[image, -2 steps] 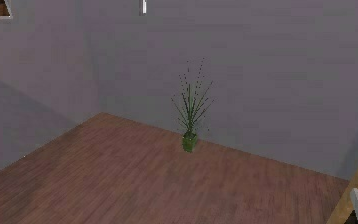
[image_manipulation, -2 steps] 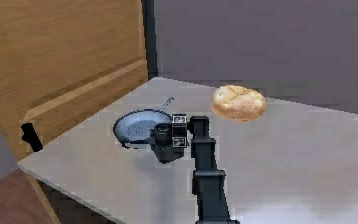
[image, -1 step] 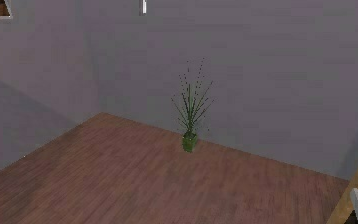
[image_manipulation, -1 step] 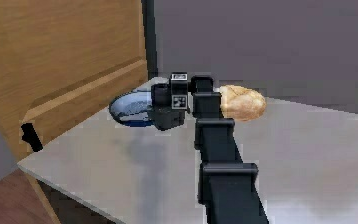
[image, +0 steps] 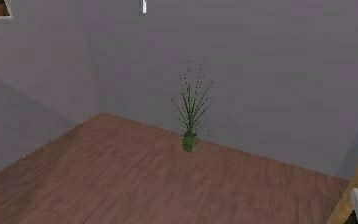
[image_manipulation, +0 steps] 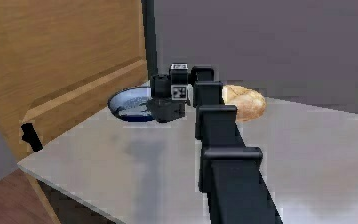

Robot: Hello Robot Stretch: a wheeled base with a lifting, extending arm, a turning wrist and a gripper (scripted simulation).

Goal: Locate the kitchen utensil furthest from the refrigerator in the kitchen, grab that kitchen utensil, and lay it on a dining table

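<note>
Pale grey tabletop [image_manipulation: 107,165], smooth, flat and faintly glossy, spread across the arm side view from the lower left to the right edge. Straight near edge at the lower left; far left corner tucked against a tall wooden panel [image_manipulation: 57,50]. On it, near that corner, 1 shallow round dish [image_manipulation: 127,104]: pale inside, dark blue rim, lying flat and the right way up, just beside the panel. Right part of the dish hidden behind the gripper [image_manipulation: 159,103]. Contents of the dish too small and too hidden to tell; likewise whether touched by the gripper.

potted grass plant [image: 191,118] | wood floor [image: 137,175] | grey walls [image: 277,70], corner
</note>
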